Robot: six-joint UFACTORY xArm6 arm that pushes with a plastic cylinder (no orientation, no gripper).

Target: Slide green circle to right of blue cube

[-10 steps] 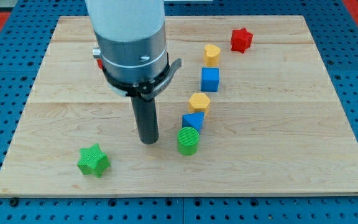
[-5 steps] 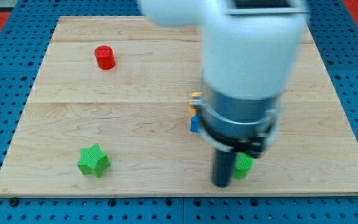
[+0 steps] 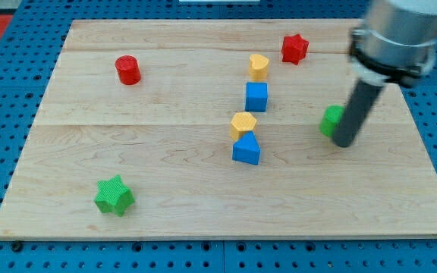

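Note:
The green circle [image 3: 330,120] lies on the wooden board toward the view's right, partly hidden behind my rod. My tip [image 3: 344,142] is just to its right and slightly below, touching or nearly touching it. The blue cube [image 3: 256,96] sits near the board's middle, well to the left of the green circle and a little higher in the view.
A yellow block [image 3: 259,66] is above the blue cube, a red star [image 3: 294,48] at the upper right. A yellow block [image 3: 243,123] and a blue triangular block [image 3: 246,149] sit below the cube. A red cylinder [image 3: 128,70] is upper left, a green star [image 3: 114,195] lower left.
The green circle has moved from beside the blue triangular block, down-right, then up to the board's right side. My rod swept from left of centre to the right with it.

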